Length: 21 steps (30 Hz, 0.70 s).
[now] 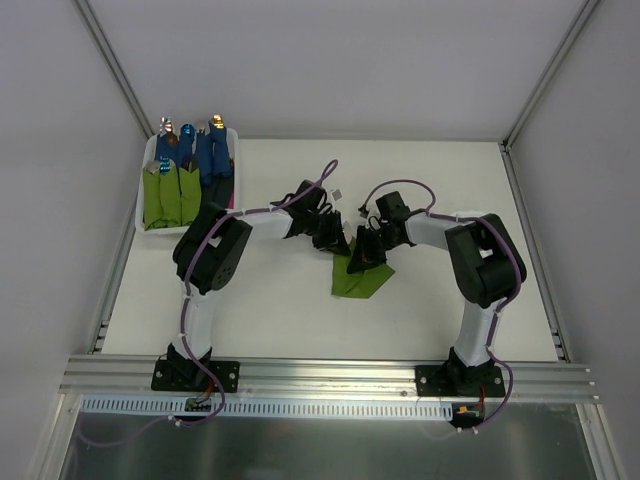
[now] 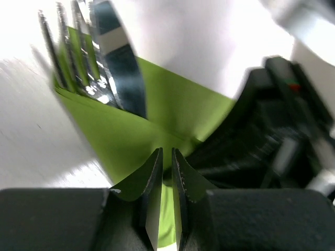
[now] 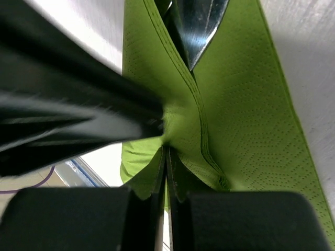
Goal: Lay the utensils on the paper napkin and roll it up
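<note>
Green paper: the napkin [image 1: 362, 278] lies about mid-table, folded and rumpled into a rough wedge whose point aims at 12 o'clock in the top view. From the left wrist it [image 2: 172, 104] shows as a folded sheet with the utensils [image 2: 104, 63] tucked into the fold at 11 o'clock. Fork tines [image 2: 57, 57] stick out past the paper edge, and a shiny knife blade [image 2: 123, 68] lies just beside them at 3 o'clock. From the right wrist the napkin [image 3: 246, 104] fills most of the view, and a bright metal blade tip [image 3: 198, 23] rests in its crease at 12 o'clock.

Both arms meet at the wedge's narrow end. The left gripper [image 1: 335, 240] sits at its 11 o'clock corner. Its tips [image 2: 166, 151] stand almost together with only a thin slit between them, and green paper shows in that slit, but it does not pinch the napkin yet. The right gripper [image 1: 365, 245] sits at 12 o'clock. Its fingers [image 3: 166, 151] are pressed together on a gathered pleat of the paper, and the creases run into the tips. Each wrist view shows the other gripper as a dark, blurred bulk close by.

At 10 o'clock from the napkin, well apart, a white tray [image 1: 143, 195] sits in the table's [image 1: 280, 310] far left corner. It holds blue bundles [image 1: 210, 155] and green bundles [image 1: 170, 195] side by side.
</note>
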Each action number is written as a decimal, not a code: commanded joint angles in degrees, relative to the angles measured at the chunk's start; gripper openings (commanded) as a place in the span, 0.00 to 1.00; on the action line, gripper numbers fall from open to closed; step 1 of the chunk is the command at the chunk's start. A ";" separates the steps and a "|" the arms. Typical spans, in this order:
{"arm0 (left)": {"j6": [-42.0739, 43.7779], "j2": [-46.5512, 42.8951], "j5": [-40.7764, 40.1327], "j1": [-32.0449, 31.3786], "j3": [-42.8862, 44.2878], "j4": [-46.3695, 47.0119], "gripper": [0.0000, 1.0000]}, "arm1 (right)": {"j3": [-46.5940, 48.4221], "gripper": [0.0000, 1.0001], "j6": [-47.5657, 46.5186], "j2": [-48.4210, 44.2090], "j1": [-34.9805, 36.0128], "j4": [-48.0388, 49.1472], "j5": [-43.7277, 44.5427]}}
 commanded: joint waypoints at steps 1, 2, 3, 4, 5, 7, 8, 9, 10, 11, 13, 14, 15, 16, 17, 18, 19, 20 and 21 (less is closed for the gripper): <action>-2.48 2.61 1.55 -0.28 1.97 1.40 0.12 | -1.57 0.03 -3.90 0.88 0.23 -3.49 6.33; -2.66 3.58 1.64 -0.19 2.05 1.31 0.12 | -1.66 0.03 -3.82 0.79 0.23 -3.41 6.41; -2.84 3.85 1.20 -0.19 2.06 1.31 0.12 | -1.66 0.03 -4.08 0.70 0.23 -3.41 6.42; -2.75 4.20 0.77 -0.28 2.06 1.22 0.12 | -1.75 0.03 -3.99 0.53 0.23 -3.49 6.33; -2.84 4.81 0.24 -0.19 2.23 0.70 0.11 | -1.84 0.03 -4.08 0.44 0.23 -3.49 6.24; -2.75 5.60 -1.08 0.16 3.11 -2.02 0.10 | -2.01 0.03 -4.26 0.09 0.23 -3.67 6.24; -2.84 5.95 -1.69 0.59 3.28 -2.64 0.08 | -1.93 0.03 -4.52 -0.18 0.23 -4.28 6.50; -2.75 6.05 -2.31 0.77 3.29 -3.34 0.07 | -1.84 0.04 -4.78 -0.26 0.23 -4.81 6.76; -2.40 5.87 -3.10 0.95 3.29 -4.31 0.06 | -1.66 0.05 -5.57 -0.53 0.23 -5.42 7.20; -2.14 5.61 -3.63 1.04 3.20 -4.66 0.06 | -1.49 0.08 -6.01 -1.31 0.23 -6.21 8.34; -1.35 5.17 -5.12 1.13 2.93 -5.80 0.03 | -1.22 0.14 -6.71 -2.54 0.32 -8.06 9.75; -1.26 4.99 -5.39 1.13 2.85 -6.07 0.02 | -1.05 0.19 -6.81 -3.33 0.32 -9.72 11.32; -1.17 5.08 -5.65 1.13 2.93 -6.42 0.00 | -0.26 0.21 -6.72 -4.56 0.32 -10.69 12.12; -1.00 5.17 -5.92 1.13 3.02 -7.21 0.00 | 0.27 0.22 -8.37 -5.27 0.32 -11.83 13.00; -0.91 5.17 -6.44 1.04 3.11 -7.48 0.00 | 0.71 0.23 -9.00 -5.97 0.23 -12.80 14.66; -0.64 4.99 -6.62 1.13 3.20 -7.74 0.00 | 1.15 0.24 -9.09 -7.63 0.23 -14.55 15.37; -0.38 4.90 -6.88 1.13 3.20 -7.92 0.00 | 1.67 0.24 -9.00 -8.61 0.32 -15.18 15.99; -0.20 4.64 -7.15 1.13 3.20 -8.18 0.00 | 1.85 0.25 -8.83 -9.49 0.23 -15.70 16.17; -0.03 4.55 -7.58 1.13 3.28 -8.36 0.00 | 2.03 0.26 -7.87 -10.45 0.32 -15.71 16.08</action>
